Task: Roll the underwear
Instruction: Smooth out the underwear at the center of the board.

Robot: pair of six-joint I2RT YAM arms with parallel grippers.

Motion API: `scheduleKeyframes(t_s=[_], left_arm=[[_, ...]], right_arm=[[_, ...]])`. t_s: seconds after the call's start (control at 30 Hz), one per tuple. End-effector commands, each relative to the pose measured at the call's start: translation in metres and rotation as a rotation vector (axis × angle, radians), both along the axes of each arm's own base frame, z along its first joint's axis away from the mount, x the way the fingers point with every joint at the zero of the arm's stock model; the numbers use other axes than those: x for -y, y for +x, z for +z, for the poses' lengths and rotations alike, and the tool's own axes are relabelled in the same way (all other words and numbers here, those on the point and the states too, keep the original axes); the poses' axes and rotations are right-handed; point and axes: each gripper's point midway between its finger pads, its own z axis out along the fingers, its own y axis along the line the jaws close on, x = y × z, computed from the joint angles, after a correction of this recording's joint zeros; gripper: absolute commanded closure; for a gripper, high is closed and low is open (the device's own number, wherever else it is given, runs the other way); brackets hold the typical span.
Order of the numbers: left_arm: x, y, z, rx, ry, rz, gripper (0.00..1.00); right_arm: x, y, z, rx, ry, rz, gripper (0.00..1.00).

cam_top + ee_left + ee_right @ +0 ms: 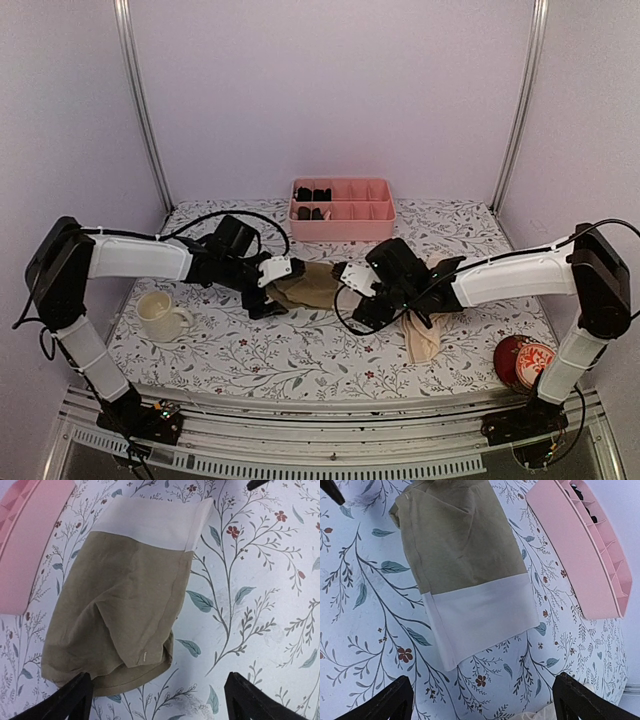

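The olive-brown underwear (312, 285) with its cream-white band lies folded flat on the floral table, between my two grippers. In the left wrist view its olive hem (125, 615) ends just ahead of my left gripper (157, 692), which is open and holds nothing. In the right wrist view the cream band (480, 615) points toward my right gripper (482, 692), open too and clear of the cloth. From above, the left gripper (268, 303) is at the garment's left end and the right gripper (365, 312) at its right end. The peach-beige underwear (422, 335) lies crumpled under the right arm.
A pink compartment tray (340, 231) stands at the back with small black bundles (312, 195) in its left cells. A cream mug (160, 315) sits at the left. A red round object (522, 362) lies at the front right by the right arm's base.
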Motion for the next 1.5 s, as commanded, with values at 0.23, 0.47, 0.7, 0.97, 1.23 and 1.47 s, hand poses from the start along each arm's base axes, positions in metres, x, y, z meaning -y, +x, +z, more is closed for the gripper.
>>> scheduleKeyframes(t_s=[0.23,0.47,0.7,0.97,1.23,1.47], left_arm=[[-0.044,0.134,0.038,0.121,-0.054,0.419,0.02],[-0.064,0.158,-0.021,0.057,0.097,0.497,0.02],[-0.081,0.160,-0.045,0.022,0.168,0.502,0.02],[-0.104,0.171,-0.061,0.002,0.228,0.529,0.02],[-0.119,0.179,-0.061,-0.020,0.233,0.519,0.02],[-0.100,0.175,-0.028,-0.047,0.125,0.456,0.02]], right_arm=[[-0.023,0.046,0.013,0.131,0.075,-0.136,0.00],[-0.063,0.066,-0.001,0.111,0.114,-0.133,0.00],[-0.083,0.066,-0.034,0.070,0.065,-0.061,0.00],[-0.070,0.049,-0.082,-0.019,-0.043,-0.014,0.01],[-0.060,0.029,-0.096,-0.077,-0.063,0.036,0.02],[-0.079,0.030,-0.062,-0.059,0.018,0.055,0.01]])
